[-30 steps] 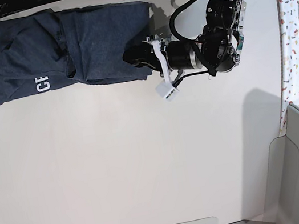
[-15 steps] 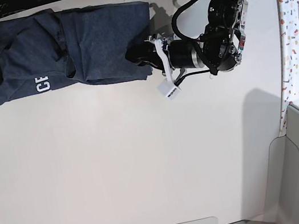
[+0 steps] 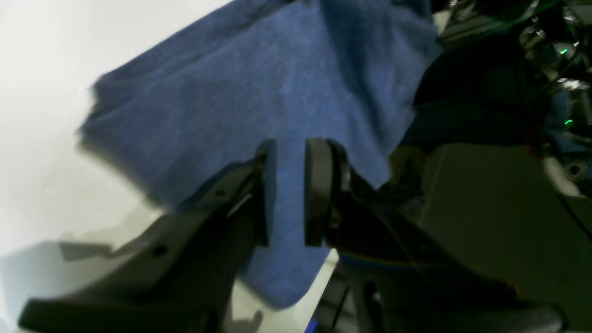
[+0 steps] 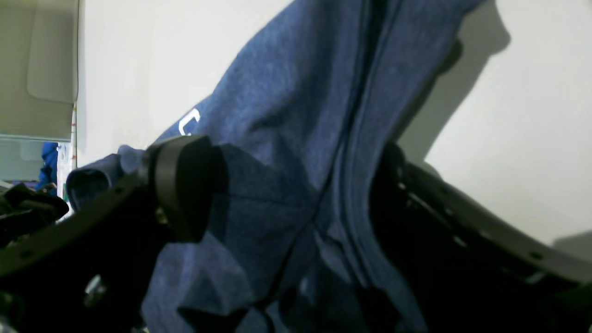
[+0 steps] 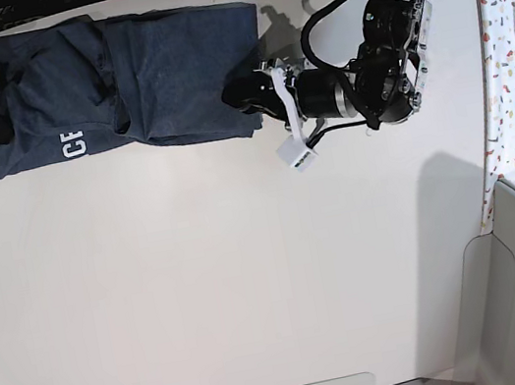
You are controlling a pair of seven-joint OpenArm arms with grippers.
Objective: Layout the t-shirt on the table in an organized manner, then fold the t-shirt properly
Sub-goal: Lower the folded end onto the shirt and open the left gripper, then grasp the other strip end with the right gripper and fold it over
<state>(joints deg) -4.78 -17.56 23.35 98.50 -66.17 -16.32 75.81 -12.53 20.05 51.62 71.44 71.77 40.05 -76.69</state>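
Left fingers [image 3: 319, 185] first: drawn close, a narrow slit between the pads, and blue cloth shows through that slit from below, so the left gripper [image 3: 286, 194] reads as empty, above the t-shirt [image 5: 118, 82] at its end nearer the table's middle. Over to the right fingers [image 4: 182, 185]: spread wide, one pad either side of a bunched, ridged fold of fabric, not clamped on it as far as the wrist view shows. That puts the right gripper [image 4: 286, 194] straddling the shirt's other end, hard by the table's [image 5: 252, 273] far corner.

Out to the garment itself: it lies along the far edge of the table, a rough dark band, doubled over on itself with creases down the middle and only a scrap of white lettering [image 5: 72, 144] peeking out at its near hem. My read: layout is not finished. The shirt wants spreading flat and squared, and the proper folding has not begun.
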